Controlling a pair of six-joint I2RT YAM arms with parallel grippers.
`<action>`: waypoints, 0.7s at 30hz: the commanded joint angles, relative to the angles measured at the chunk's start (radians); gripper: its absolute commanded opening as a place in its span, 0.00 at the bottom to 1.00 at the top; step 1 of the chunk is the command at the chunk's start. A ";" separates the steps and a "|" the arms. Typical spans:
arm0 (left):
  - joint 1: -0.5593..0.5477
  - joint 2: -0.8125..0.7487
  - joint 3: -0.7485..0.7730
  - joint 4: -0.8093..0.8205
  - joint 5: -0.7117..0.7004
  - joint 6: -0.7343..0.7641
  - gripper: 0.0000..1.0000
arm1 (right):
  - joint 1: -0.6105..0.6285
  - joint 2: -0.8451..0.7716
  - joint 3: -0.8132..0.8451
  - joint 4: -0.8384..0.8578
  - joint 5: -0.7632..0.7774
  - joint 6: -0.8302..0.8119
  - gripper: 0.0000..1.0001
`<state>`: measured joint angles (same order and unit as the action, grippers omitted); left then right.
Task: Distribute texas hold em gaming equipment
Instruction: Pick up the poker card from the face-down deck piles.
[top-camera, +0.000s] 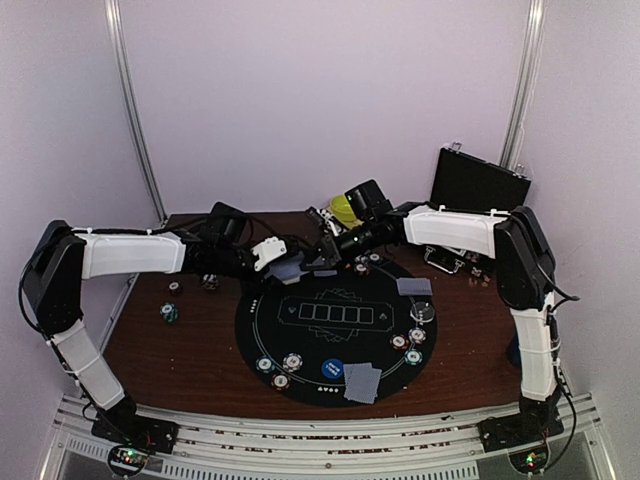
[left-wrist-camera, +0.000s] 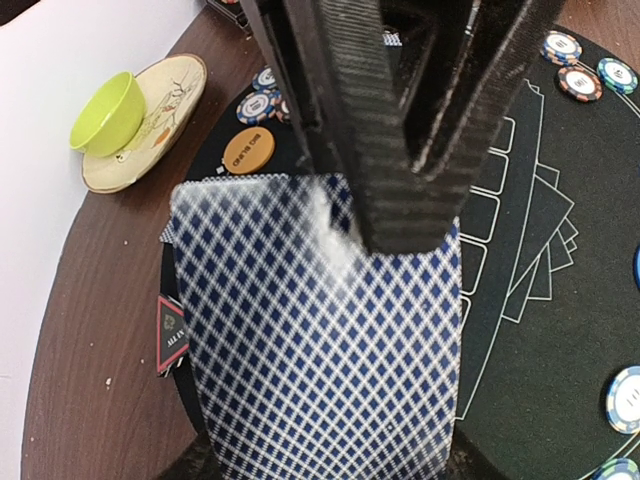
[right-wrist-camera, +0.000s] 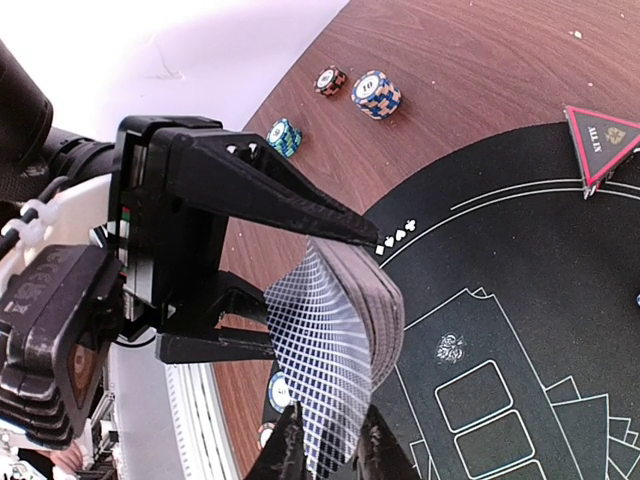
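Roughly midway, by the look of it. The left end effector (right-wrist-camera: 330, 290) is clamped on the deck (right-wrist-camera: 355, 310) of checked-back cards and holds it above the far edge of the round black mat (top-camera: 300, 335). The right end effector (right-wrist-camera: 325, 455) reaches in from the other side. Its fingers are pressed together on the lower edge of the top card (right-wrist-camera: 320, 395), which bows away from the rest of the pack. It seems to be peeling that card off to deal it.

Judging from the layout, this much is done:
- A pair of cards (top-camera: 362, 381) lies face down at the near seat, beside a blue disc (top-camera: 332, 368) and the near chips (top-camera: 292, 360).
- The right-seat cards (top-camera: 413, 286) sit with a clear disc (top-camera: 423, 312) and the right-hand chips (top-camera: 400, 341).
- An orange disc (left-wrist-camera: 248, 150) and the red triangle marker (right-wrist-camera: 600, 140) lie at the far side.
- The outlying chips (right-wrist-camera: 375, 95) stand on the bare bench (top-camera: 180, 350), left of the mat.

What I judge is left to do: cards for the left seat, where none shows plainly. The five printed boxes (top-camera: 335, 313) mid-mat hold nothing.
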<state>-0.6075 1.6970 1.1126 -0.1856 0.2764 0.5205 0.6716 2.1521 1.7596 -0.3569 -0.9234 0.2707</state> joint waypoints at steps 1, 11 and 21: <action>0.005 0.008 -0.002 0.039 0.001 -0.011 0.56 | -0.004 -0.013 0.000 0.015 -0.021 0.018 0.19; 0.006 0.008 -0.012 0.049 -0.009 -0.013 0.56 | -0.011 0.002 0.015 0.009 -0.022 0.029 0.00; 0.043 0.007 -0.023 0.051 -0.013 -0.010 0.56 | -0.089 -0.062 -0.008 0.021 0.000 0.026 0.00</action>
<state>-0.5964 1.6970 1.1046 -0.1585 0.2710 0.5179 0.6346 2.1517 1.7592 -0.3523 -0.9291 0.3000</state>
